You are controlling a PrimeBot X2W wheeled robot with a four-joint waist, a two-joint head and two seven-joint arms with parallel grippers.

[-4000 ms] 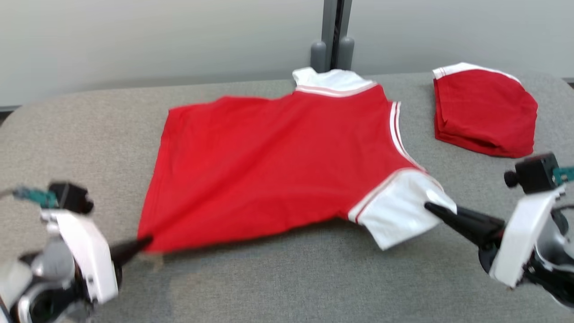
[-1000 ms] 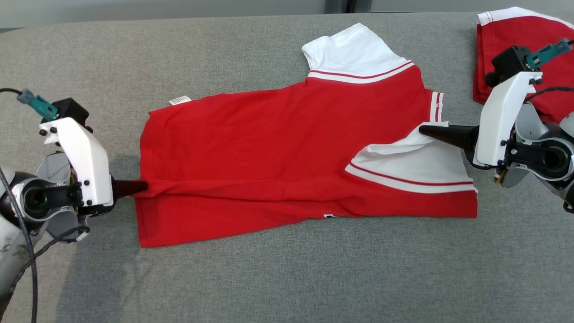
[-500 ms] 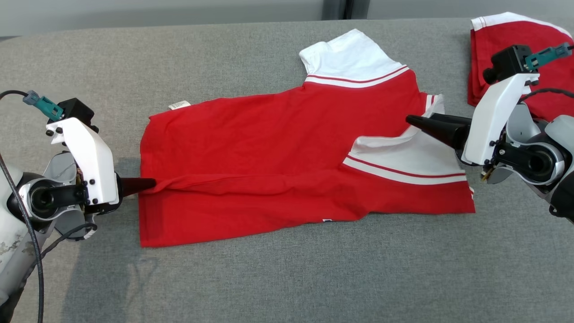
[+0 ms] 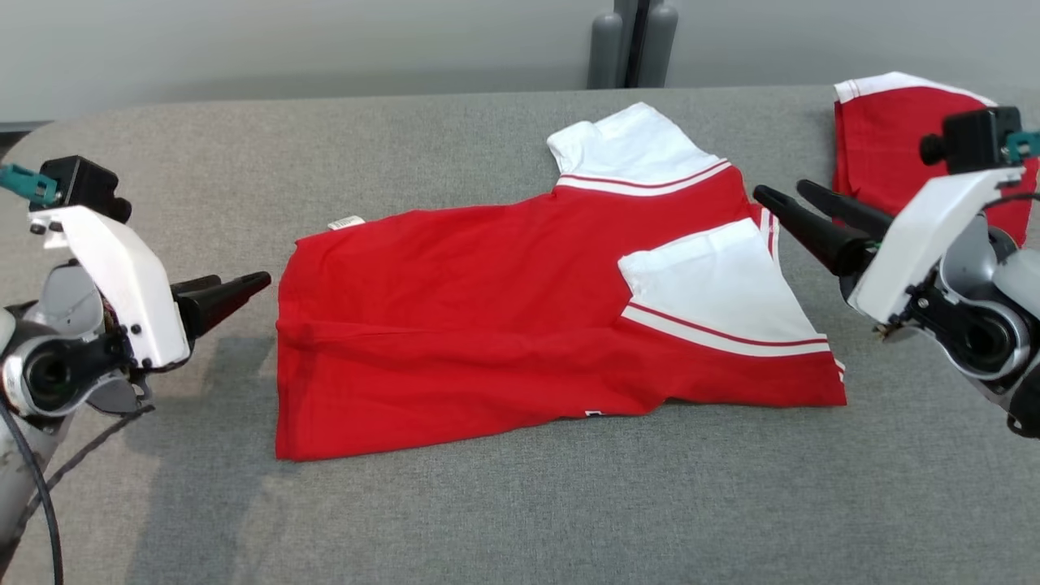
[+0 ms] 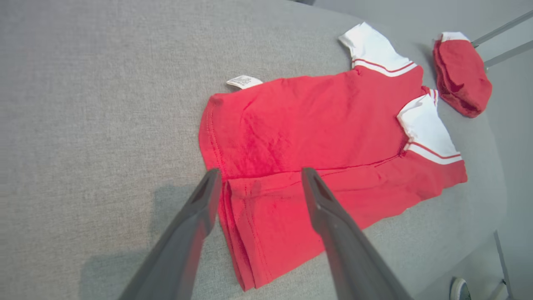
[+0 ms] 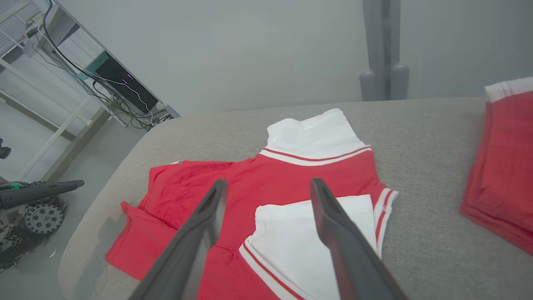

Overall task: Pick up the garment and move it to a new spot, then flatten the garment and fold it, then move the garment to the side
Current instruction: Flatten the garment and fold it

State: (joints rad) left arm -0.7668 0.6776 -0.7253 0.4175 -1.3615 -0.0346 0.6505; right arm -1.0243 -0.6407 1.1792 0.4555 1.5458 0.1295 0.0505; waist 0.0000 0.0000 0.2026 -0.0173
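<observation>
left gripper [image 4: 238, 284]: spread wide, empty, just off hem | right gripper [image 4: 782, 190]: spread wide, empty, beside neck end | red-white shirt [image 4: 487, 309]: near edge folded over, flat on grey table [image 4: 520, 504]

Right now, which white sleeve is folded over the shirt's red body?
The sleeve nearer the robot: it lies on the red body, while the far sleeve sticks out onto the grey surface.

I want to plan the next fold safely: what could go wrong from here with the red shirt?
1. The far white sleeve of the red short-sleeved shirt sticks out unfolded, so the next fold may come out uneven.
2. The open right tool hovers close to the second folded red garment; a sweep there could drag it.
</observation>
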